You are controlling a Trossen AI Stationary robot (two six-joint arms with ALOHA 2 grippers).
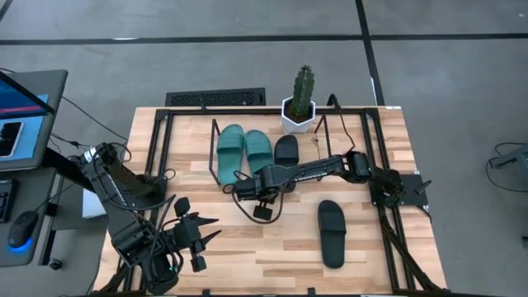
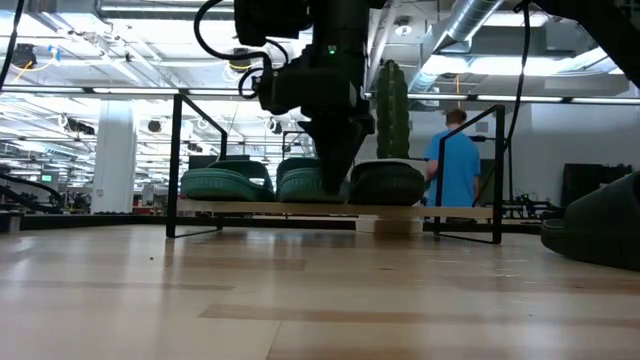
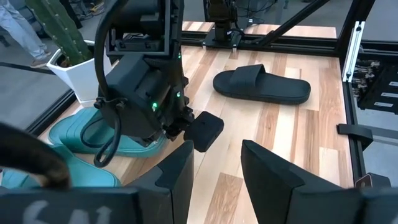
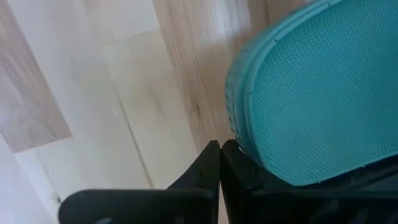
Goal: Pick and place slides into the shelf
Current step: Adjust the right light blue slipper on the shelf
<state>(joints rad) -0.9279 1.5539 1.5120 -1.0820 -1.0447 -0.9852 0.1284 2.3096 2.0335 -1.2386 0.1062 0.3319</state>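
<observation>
Two teal-green slides (image 1: 231, 147) (image 1: 258, 149) and one black slide (image 1: 286, 148) lie side by side on the low shelf (image 1: 216, 157), resting on its wooden board (image 2: 300, 209). The second black slide (image 1: 332, 233) lies sole down on the table at the near right and also shows in the left wrist view (image 3: 261, 84). My right gripper (image 4: 219, 152) is shut at the near end of the right teal slide (image 4: 317, 93), in front of the shelf (image 2: 335, 185). My left gripper (image 3: 217, 180) is open and empty at the table's near left (image 1: 198, 235). My right gripper is shut, and the outer side of one finger (image 4: 239, 165) lies against the rim of the right teal slide's heel end (image 4: 239, 134). The fingers come from above and from the near side, pointing down. The slide lies flat on the shelf board.
A cactus in a white pot (image 1: 299, 103) stands behind the shelf. The large black table frame (image 1: 371, 157) runs along the table's left and right sides. A person in a blue shirt (image 2: 455, 160) stands in the room beyond. Bare wood lies between the shelf and the near edge.
</observation>
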